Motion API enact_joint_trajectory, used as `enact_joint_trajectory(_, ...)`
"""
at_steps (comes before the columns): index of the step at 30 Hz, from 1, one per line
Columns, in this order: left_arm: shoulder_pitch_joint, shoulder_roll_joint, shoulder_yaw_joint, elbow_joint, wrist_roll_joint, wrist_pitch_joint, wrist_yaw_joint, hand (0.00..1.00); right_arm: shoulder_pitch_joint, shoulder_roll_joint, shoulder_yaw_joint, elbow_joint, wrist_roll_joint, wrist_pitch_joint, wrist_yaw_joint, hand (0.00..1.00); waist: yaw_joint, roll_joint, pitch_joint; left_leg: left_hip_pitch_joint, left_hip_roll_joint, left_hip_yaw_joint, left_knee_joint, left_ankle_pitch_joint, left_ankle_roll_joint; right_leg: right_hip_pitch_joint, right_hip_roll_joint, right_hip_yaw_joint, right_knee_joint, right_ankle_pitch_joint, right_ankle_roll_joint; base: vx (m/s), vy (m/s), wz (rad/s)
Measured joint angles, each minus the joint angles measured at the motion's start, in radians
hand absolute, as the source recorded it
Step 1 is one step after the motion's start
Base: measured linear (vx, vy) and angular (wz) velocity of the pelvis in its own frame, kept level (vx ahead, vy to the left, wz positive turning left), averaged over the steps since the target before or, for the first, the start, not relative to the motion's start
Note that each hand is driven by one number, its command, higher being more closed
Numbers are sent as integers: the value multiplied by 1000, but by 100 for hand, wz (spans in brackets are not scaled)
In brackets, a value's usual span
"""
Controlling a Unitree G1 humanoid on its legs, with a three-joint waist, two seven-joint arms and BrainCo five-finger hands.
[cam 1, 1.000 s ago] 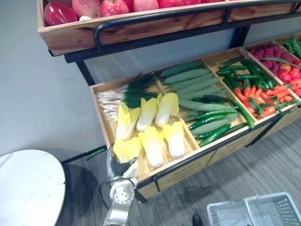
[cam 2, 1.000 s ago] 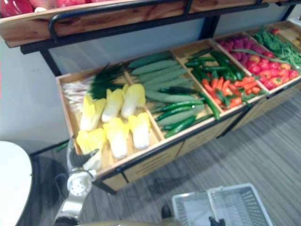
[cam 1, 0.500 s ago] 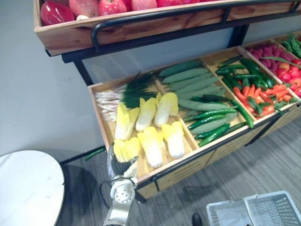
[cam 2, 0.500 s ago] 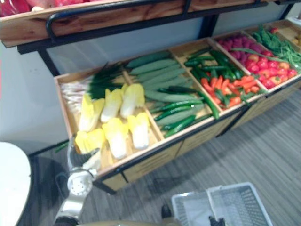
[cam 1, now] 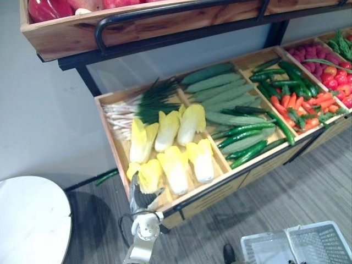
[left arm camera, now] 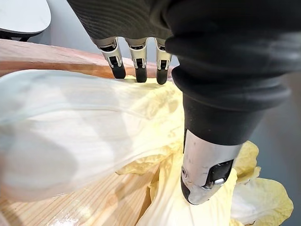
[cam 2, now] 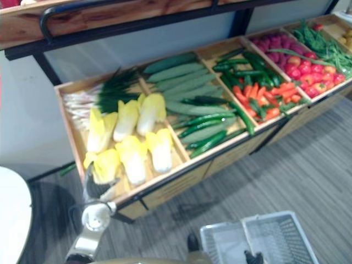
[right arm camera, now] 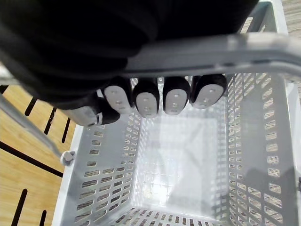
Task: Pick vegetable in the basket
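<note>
Softly crinkled cabbage (left arm camera: 84,122), left robot hand (left arm camera: 178,47)

Over the bin (cam 1: 114,144) of cabbage (cam 1: 175,171) the way down is open from the front; behind the bin an upper shelf (cam 1: 137,33) overhangs. The cabbage lies packed, head touching head, up to the bin's front lip. Left of the bin stands a table (cam 1: 27,220); bare floor (cam 1: 308,176) lies before the bin, a basket (cam 1: 308,246) beyond.

Both eye views look down on crate (cam 1: 120,157) and basket (cam 1: 322,242); wrist views close.
</note>
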Motion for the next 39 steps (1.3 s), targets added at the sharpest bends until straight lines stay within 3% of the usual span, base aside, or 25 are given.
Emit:
enact_joint_trajectory(15, -13, 19, 23, 77, -2, 1, 37, 0, -5, -2, 9, 0, 0, 1, -6, 100, -21, 7, 13, 5, 1, 16, 0, -6, -3, -5, 4, 17, 0, 1, 1, 2, -5, -2)
enact_joint_trajectory(31, -147, 41, 46, 376, 41, 6, 49, 0, -49, -50, 59, 34, 0, 0, -8, 100, -22, 31, 27, 20, 2, 78, 16, -24, -10, -14, 15, 83, -33, 24, 6, -15, -21, -12)
enact_joint_trajectory(39, -184, 79, 38, 472, 145, 31, 71, 0, -74, -69, 122, 38, 0, 0, -8, 100, -25, 32, 29, 29, 2, 110, 23, -35, -19, -29, 22, 122, -37, 32, 16, -40, -36, -14)
